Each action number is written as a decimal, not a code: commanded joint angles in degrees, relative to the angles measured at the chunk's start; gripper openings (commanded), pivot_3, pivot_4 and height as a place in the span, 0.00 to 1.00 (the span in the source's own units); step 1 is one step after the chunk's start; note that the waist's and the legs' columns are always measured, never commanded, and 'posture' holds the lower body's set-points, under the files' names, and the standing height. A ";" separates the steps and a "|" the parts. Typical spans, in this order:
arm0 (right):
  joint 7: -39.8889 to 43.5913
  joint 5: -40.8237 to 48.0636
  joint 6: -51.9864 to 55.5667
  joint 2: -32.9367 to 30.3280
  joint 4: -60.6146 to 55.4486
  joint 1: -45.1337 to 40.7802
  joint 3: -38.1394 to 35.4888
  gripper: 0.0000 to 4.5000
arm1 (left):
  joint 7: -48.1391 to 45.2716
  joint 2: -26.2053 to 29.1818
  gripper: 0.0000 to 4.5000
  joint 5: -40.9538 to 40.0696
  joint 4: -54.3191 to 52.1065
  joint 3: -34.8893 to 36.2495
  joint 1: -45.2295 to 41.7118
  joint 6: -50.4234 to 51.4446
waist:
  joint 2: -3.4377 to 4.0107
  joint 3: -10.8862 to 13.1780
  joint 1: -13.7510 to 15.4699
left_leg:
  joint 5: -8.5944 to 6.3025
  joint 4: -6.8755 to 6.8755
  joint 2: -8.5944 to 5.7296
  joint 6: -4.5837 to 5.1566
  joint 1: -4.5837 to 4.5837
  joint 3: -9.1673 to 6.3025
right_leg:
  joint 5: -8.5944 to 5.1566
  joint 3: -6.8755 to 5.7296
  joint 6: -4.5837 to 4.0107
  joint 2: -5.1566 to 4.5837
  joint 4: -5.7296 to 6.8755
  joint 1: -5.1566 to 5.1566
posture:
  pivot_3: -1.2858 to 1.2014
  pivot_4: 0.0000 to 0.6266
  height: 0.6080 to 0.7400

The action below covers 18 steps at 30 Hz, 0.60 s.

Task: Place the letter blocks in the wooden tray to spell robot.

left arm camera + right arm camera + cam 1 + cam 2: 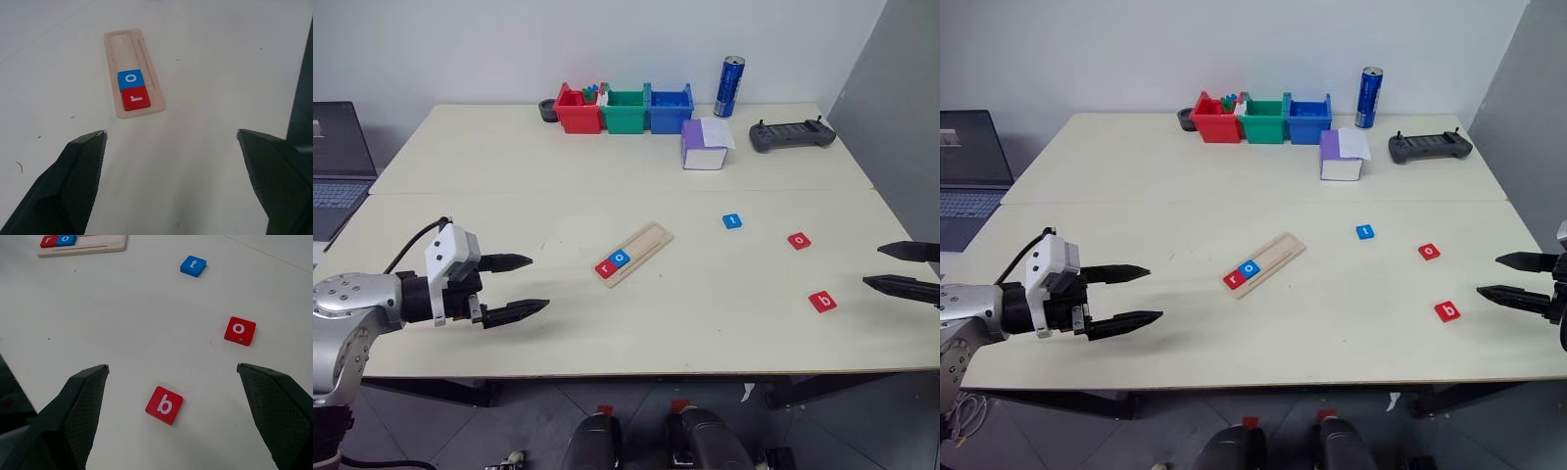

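Head views. Long narrow pale wooden tray: lies diagonally at mid-table, holding a red square "r" tile at its near end and a blue square "o" tile touching it; rest of groove bare. Blue square "t" tile, red square "o" tile and red square "b" tile: loose on the cream tabletop, right of the tray, well apart from one another. Left gripper: forearm reaching in from the left, black fingers spread wide, pointing toward the tray, holding nothing. Right gripper: fingers entering from the right edge, parted, empty, aimed toward the "b" tile.

Left wrist view. Fingers wide apart, tray with "r" and "o" ahead between them.

Right wrist view. Fingers wide apart above the table; "b" tile between them, red "o" and "t" beyond.
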 commanded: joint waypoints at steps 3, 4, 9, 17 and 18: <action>0.09 0.21 -1.02 -0.60 -0.33 -0.29 -1.65 0.99 | 0.33 0.31 1.00 -0.75 -0.65 0.62 -1.31 0.41 | 0.00 0.00 0.00 | 0.00 0.00 0.00 0.00 0.00 0.00 | 0.00 0.00 0.00 0.00 0.00 0.00 | 0.52 0.24 1.00; 0.10 0.22 -1.03 -0.60 -0.34 -0.28 -1.66 0.99 | 0.48 0.28 1.00 -0.81 -0.45 0.62 -1.60 0.53 | 0.00 0.00 0.03 | 0.00 0.00 0.00 0.00 0.00 0.00 | 0.00 0.00 0.00 0.00 0.00 0.00 | 0.52 0.24 1.00; 0.10 0.34 -0.92 -0.47 -0.70 -0.14 -1.65 0.99 | 0.02 0.15 1.00 -0.86 -0.72 0.63 -1.09 0.71 | 0.00 0.00 -0.01 | 0.00 0.00 0.00 0.00 0.00 0.00 | 0.00 0.01 0.00 0.00 0.00 0.00 | 0.52 0.24 1.00; 0.19 0.46 -0.84 -0.42 -0.86 -1.57 -0.56 0.99 | 1.71 -1.78 1.00 0.40 -1.21 -0.97 0.00 -0.09 | 0.00 0.00 0.04 | 0.00 0.01 0.00 0.00 0.00 0.00 | 0.00 0.01 0.00 0.00 0.01 0.00 | 0.52 0.24 1.00; 0.16 0.39 -0.88 -0.40 -0.76 -1.92 -0.26 0.99 | 2.17 -2.14 1.00 0.56 -1.15 -1.28 -0.45 -0.09 | 0.00 0.00 0.04 | 0.00 0.02 -0.01 0.00 0.00 0.00 | 0.00 0.01 0.00 0.00 0.02 0.00 | 0.52 0.24 1.00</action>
